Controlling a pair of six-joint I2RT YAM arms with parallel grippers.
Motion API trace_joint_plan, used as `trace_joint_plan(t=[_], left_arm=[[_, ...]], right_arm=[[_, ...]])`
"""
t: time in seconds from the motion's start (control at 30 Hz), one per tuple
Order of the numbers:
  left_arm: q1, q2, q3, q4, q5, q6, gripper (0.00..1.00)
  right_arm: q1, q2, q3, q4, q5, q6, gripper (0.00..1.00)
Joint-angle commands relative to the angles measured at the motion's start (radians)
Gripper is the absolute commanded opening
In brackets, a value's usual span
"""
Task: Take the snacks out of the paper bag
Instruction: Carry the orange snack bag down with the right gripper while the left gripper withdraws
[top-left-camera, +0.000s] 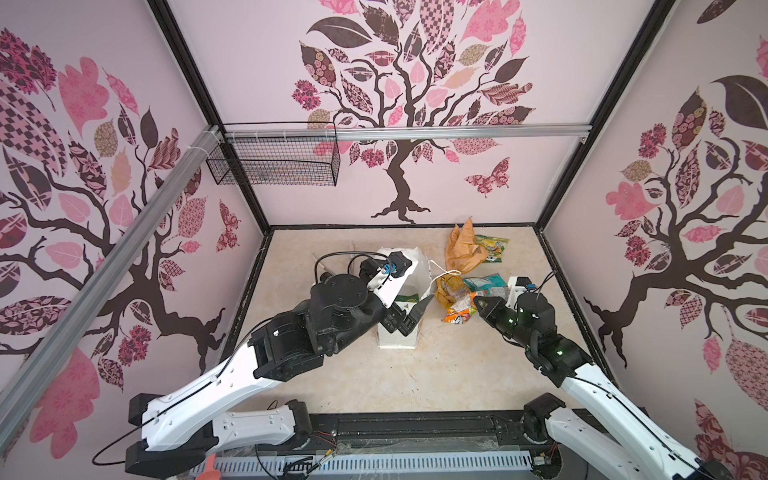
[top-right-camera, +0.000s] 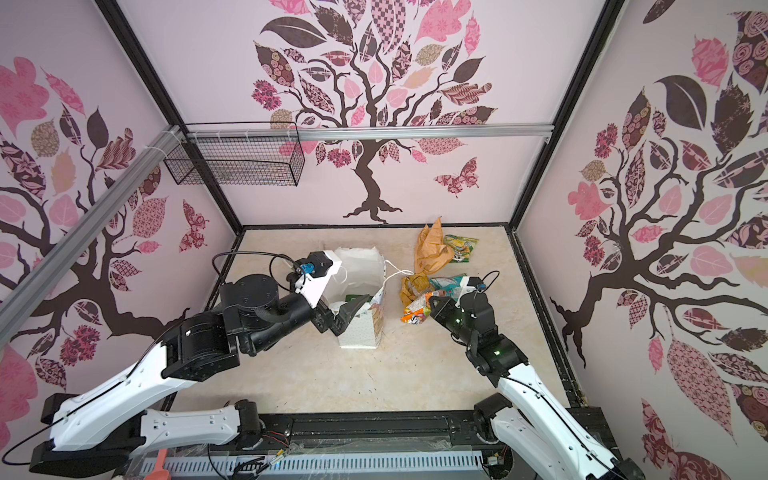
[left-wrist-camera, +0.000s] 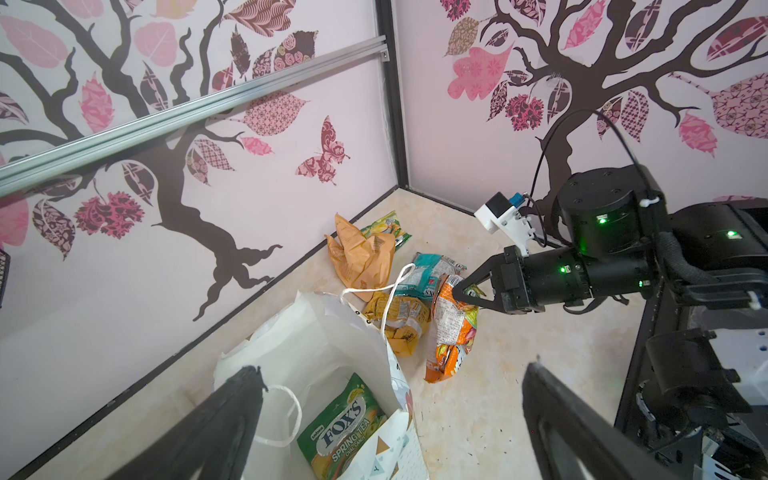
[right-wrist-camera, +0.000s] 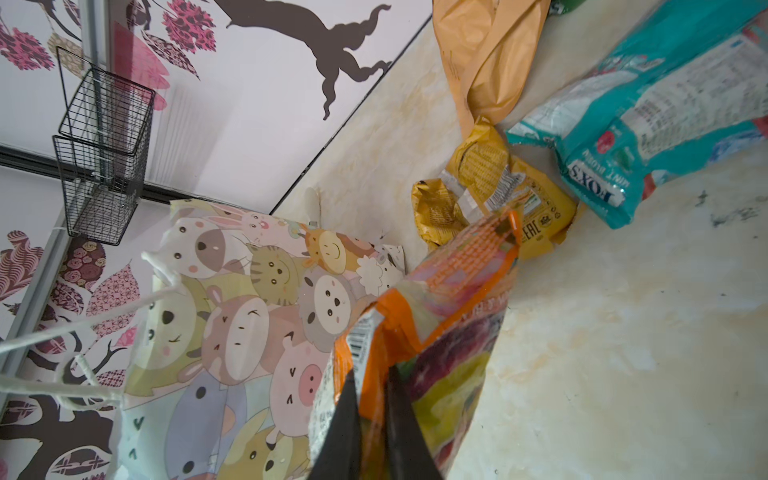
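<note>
**A:** Start at the left. How is the left gripper (top-left-camera: 415, 316)?

**B:** Fingers spread wide, holding nothing, over the open mouth of the bag (top-left-camera: 399, 336). The bag stands upright near mid-table.

**A:** Anything in it?

**B:** One green packet (left-wrist-camera: 349, 424), label up.

**A:** And outside?

**B:** A pile at the bag's three o'clock. The mustard packet (top-left-camera: 446, 291) is nearest the bag, with a handle cord (top-left-camera: 442, 272) draped over it. The orange packet (top-left-camera: 459, 309) is just beside that, and the teal packet (top-left-camera: 488, 284) sits at the orange one's one o'clock.

**A:** Farther back?

**B:** Crumpled tan paper (top-left-camera: 463, 247) at the bag's one o'clock, with a second green packet (top-left-camera: 492, 245) against its three o'clock side.

**A:** The right gripper (top-left-camera: 478, 301)?

**B:** It reaches in from four o'clock, fingers pressed together on the orange packet's upper edge.
</note>
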Motion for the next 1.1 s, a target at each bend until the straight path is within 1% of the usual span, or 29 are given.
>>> trace_joint_plan(t=[0.0, 0.33, 0.43, 0.57, 0.73, 0.9, 0.93, 0.97, 1.07], left_arm=[[-0.003, 0.004, 0.023, -0.003, 0.007, -0.013, 0.99], [-0.003, 0.025, 0.038, -0.006, -0.017, -0.019, 0.99], [-0.002, 0.022, 0.036, -0.004, -0.026, -0.023, 0.99], [-0.003, 0.013, 0.027, -0.002, -0.032, -0.025, 0.99], [-0.003, 0.019, 0.026, 0.003, -0.031, -0.027, 0.99], [-0.003, 0.035, 0.032, 0.009, -0.022, -0.023, 0.99], [-0.003, 0.037, 0.033, 0.010, -0.022, -0.022, 0.99], [-0.002, 0.040, 0.033, 0.009, -0.022, -0.023, 0.99], [-0.003, 0.046, 0.038, 0.009, -0.019, -0.024, 0.99]], right_arm=[[-0.003, 0.020, -0.015, 0.110, -0.062, 0.041, 0.00], [-0.003, 0.151, -0.090, 0.241, -0.085, 0.033, 0.00], [-0.003, 0.179, -0.116, 0.264, -0.066, 0.024, 0.00], [-0.003, 0.175, -0.174, 0.283, -0.037, 0.012, 0.00], [-0.003, 0.133, -0.249, 0.256, -0.017, -0.001, 0.16], [-0.003, 0.067, -0.314, 0.214, 0.008, -0.004, 0.22], [-0.003, 0.053, -0.320, 0.202, 0.016, -0.005, 0.27], [-0.004, 0.042, -0.324, 0.191, 0.023, -0.006, 0.34], [-0.003, 0.008, -0.322, 0.139, 0.044, -0.012, 0.62]])
